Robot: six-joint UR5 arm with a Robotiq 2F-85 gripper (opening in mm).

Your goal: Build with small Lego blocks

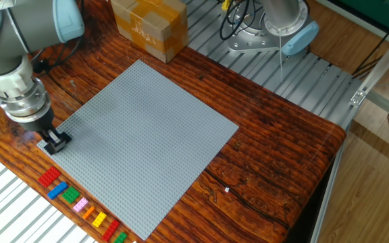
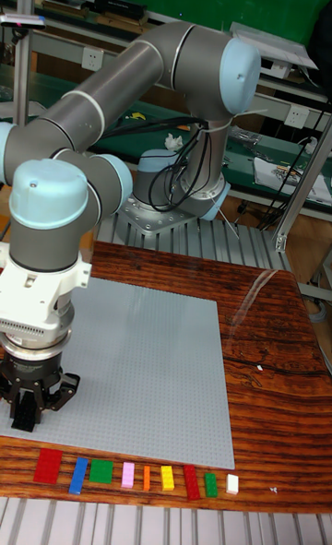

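Gripper clamps one black brick | loose bricks: two red, two green, one blue, pink, orange, yellow, white

1. The table is dark, glossy wood with strong grain.
2. The baseplate is matt grey studded plastic.
3. The small Lego blocks are bright, smooth plastic.
4. The box is plain brown cardboard.
5. The ribbed surface behind is pale metal.
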